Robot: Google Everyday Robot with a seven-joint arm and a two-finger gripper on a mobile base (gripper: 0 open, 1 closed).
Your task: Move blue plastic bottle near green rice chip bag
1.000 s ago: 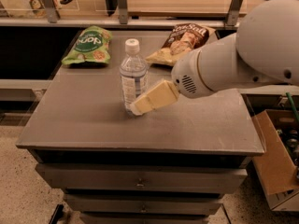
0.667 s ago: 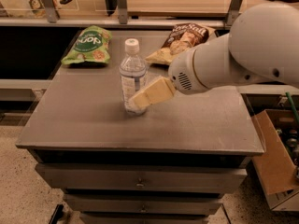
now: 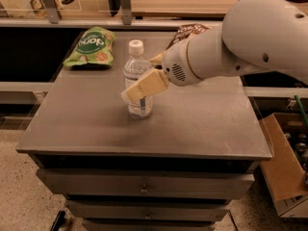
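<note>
The bottle [image 3: 135, 67] stands upright on the grey worktop [image 3: 192, 124], a little left of the middle. Its white cap is on, and its base rests on the surface. It is clear, with a white-and-blue label round its middle, partly hidden.

The pincer [image 3: 139, 83] is at the bottle, level with the label. Its cream-coloured front part lies slantwise across the bottle's front, sloping down to the left, and covers much of the label. Another bit of the same cream colour shows just right of the bottle's shoulder, farther back. So the pincer sits about the bottle's middle, but it is not pinching the bottle: it is spread open around it.

The white arm [image 3: 231, 47] comes in from the upper right and hangs over the right half of the worktop.

The green bag [image 3: 90, 45] lies flat at the far left corner of the worktop, logo upward. It is apart from the bottle, to the bottle's left and farther back, with bare worktop between them.

A brown bag [image 3: 191, 31] lies at the far edge, right of the bottle, mostly hidden behind the arm.

Under the worktop are drawers [image 3: 144, 186]. On the floor at the right stands an open cardboard box [image 3: 284, 165].
</note>
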